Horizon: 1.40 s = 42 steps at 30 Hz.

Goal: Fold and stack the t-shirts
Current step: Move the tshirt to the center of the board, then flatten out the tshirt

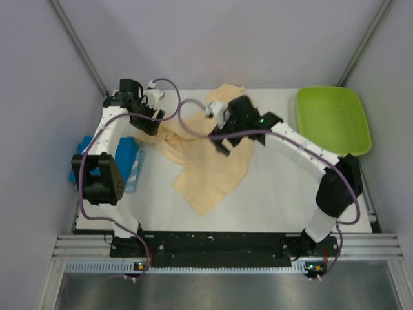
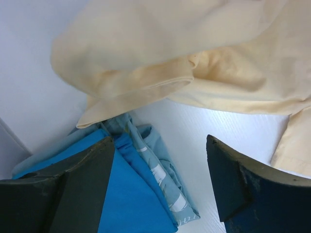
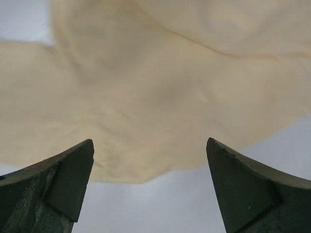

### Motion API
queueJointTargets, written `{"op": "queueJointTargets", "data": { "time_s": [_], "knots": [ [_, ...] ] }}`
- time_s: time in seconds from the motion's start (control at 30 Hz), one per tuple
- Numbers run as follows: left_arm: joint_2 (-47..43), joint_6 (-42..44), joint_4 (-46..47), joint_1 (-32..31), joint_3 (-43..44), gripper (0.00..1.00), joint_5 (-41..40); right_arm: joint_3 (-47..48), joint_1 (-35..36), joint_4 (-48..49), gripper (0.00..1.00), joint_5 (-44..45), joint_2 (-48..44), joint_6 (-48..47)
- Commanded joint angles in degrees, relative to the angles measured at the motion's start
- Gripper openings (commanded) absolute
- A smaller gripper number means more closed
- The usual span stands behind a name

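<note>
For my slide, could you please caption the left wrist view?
Open left tool facing folded blue shirt, peach shirt beyond.

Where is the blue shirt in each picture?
Top view: the blue shirt is at the far left, partly hidden by the left arm.
Left wrist: bottom left, folded.
Right wrist: not in it.
Shared landmark: the peach-cream shirt shows in all three.

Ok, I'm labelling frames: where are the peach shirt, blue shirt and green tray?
peach shirt (image 1: 213, 177): top view, its lower spread panel
blue shirt (image 2: 131, 204): left wrist view, its bright folded face
green tray (image 1: 332, 123): top view, its bare floor
</note>
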Motion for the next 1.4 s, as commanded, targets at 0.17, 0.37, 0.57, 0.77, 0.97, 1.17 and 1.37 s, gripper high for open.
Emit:
{"op": "queueJointTargets", "data": {
  "time_s": [0.17, 0.37, 0.57, 0.77, 0.97, 1.17, 1.37],
  "knots": [
    [-0.7, -1.3, -4.8, 0.5, 1.7, 0.79, 5.3, -11.4, 24.8, -1.2, 0.93, -20.3, 0.9, -15.0],
    [-4.5, -1.5, -1.5, 0.9, -3.5, 0.79, 4.1, -11.1, 32.3, 0.9, 0.87, -11.9, 9.2, -11.1],
    [-5.7, -1.6, -1.2, 2.5, -6.3, 0.79, 4.2, -15.1, 33.9, 4.7, 0.81, -3.6, 14.0, -5.8],
    [-6.0, -0.9, -1.1, 2.5, -6.6, 0.79, 4.5, -20.0, 31.7, 4.1, 0.00, 6.3, 9.2, -1.0],
    [-4.8, 3.2, -5.2, 1.7, -5.3, 0.76, 12.4, -25.0, 13.0, -0.4, 0.00, 14.8, -1.8, 8.8],
    [-7.6, 13.3, -3.7, -12.5, -16.4, 0.70, 2.7, -27.3, 0.5, -1.7, 0.00, 22.5, -12.1, 12.6],
    [-9.4, 16.4, 0.8, -19.9, -23.1, 0.70, -0.5, -24.8, -9.3, -1.9, 0.00, 18.0, -20.6, 13.9]
  ]
}}
